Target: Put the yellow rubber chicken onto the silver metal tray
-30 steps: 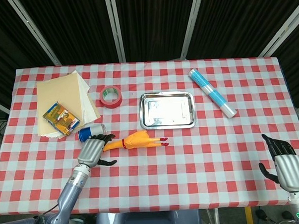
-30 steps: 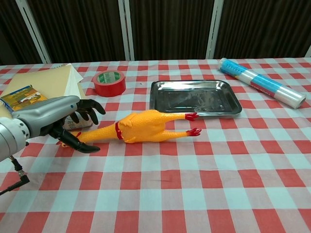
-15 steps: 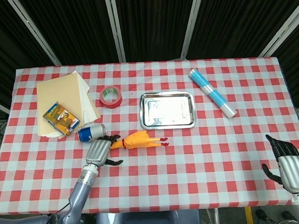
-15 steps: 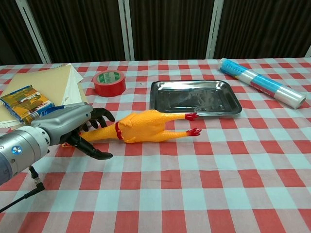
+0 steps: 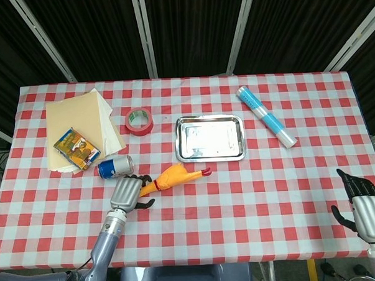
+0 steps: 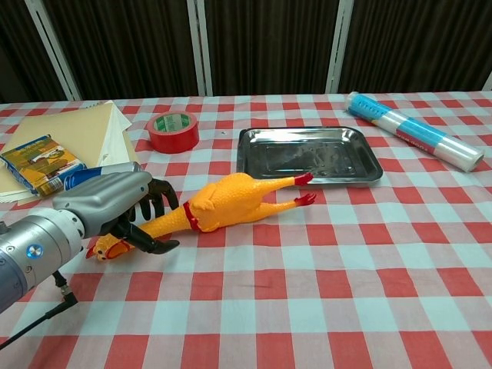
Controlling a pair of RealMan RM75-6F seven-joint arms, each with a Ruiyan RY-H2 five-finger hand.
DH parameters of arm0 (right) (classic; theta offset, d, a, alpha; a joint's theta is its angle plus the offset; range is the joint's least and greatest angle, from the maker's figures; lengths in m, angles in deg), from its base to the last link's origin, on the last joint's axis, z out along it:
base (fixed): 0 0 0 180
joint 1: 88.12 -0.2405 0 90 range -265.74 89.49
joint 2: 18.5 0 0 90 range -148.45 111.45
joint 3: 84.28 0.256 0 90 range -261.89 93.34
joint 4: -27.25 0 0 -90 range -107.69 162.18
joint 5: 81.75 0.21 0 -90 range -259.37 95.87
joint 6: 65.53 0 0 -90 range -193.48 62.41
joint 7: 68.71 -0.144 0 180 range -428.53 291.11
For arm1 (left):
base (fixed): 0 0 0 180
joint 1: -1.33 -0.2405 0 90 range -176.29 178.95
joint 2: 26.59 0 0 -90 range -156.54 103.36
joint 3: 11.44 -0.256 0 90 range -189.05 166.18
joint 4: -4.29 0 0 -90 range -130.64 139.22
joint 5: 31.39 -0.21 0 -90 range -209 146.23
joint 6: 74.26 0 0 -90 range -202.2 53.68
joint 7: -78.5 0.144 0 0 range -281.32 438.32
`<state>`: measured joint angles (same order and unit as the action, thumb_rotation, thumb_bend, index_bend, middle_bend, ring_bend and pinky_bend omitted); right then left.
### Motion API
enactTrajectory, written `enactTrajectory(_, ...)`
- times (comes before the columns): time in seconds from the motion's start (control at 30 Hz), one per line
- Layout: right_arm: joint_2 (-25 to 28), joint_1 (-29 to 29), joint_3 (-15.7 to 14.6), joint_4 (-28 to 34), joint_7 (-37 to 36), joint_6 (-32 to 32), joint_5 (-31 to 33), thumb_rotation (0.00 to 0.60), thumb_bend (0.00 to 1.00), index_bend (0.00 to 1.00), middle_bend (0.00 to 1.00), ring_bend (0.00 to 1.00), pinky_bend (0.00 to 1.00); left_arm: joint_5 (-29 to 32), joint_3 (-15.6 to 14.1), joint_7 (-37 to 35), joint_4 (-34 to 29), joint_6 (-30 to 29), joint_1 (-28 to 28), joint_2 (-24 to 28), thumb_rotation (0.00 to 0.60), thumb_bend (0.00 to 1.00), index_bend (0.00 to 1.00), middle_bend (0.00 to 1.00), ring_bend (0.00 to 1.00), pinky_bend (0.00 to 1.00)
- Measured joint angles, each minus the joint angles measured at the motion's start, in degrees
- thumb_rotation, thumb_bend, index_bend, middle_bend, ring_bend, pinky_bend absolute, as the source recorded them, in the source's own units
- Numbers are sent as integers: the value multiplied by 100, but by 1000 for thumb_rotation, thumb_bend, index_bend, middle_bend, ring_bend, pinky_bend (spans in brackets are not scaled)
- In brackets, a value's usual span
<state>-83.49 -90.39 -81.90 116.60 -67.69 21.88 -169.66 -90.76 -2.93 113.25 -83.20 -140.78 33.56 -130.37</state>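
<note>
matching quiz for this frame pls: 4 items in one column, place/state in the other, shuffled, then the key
1. chicken
2. tray
3. tape
4. can

A. empty, mid-table
B. lying on its side, beside the papers
C. neck held by the left hand
D. red roll left of the tray

Pairs: 1-C, 2-A, 3-D, 4-B

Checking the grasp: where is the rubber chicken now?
Front-left of the table, the rubber chicken has its neck held by the left hand, feet toward the tray.
</note>
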Motion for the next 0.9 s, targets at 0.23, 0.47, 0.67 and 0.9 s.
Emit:
enactTrajectory(0.23,17,9,2,40,1,4,1,600,348,45,184,185,172,52,-26,164,104,-153,-30,-114,600,253,340,446,382,413)
enactTrajectory(0.47,49,50,-2,94,-11,58,0,600,348,45,184,185,172,128,15,391,328,-339,-30,-334,600,346,388,486,420,454)
enactTrajectory(0.67,73,96,-6,138,-36,104,6,600,349,45,184,185,172,119,70,400,478,-430,-19,-484,600,506,420,514,446,468)
enactTrajectory(0.9,107,137,-9,189,-111,163,-11,600,349,45,184,185,172,31,66,414,473,-494,-32,-466,600,683,457,548,477,487)
